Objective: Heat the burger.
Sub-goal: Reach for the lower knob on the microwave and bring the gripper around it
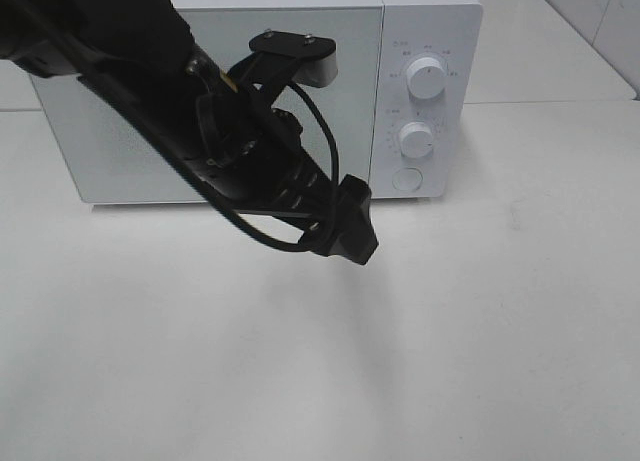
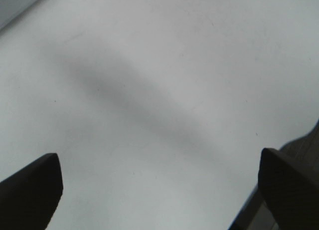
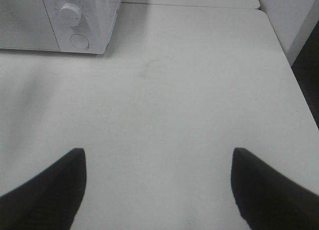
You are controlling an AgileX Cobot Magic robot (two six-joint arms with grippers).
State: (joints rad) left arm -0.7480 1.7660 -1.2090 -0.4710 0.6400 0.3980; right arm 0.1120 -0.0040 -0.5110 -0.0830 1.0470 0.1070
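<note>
The burger is out of view in every frame. A white microwave (image 1: 130,131) stands at the back of the table with its door shut; its corner also shows in the right wrist view (image 3: 30,20). My left arm reaches across the front of the microwave door, and its gripper (image 1: 348,229) hangs over the table below the control panel. In the left wrist view the left gripper (image 2: 159,190) is open, with only bare table between its fingers (image 2: 30,190). My right gripper (image 3: 159,182) is open too, over bare table to the right of the microwave.
The microwave's control panel has two white knobs (image 1: 427,78) (image 1: 415,138) and a round button (image 1: 407,178). A white table (image 1: 450,361) stretches in front. Its right edge (image 3: 299,90) shows in the right wrist view, next to a white wall.
</note>
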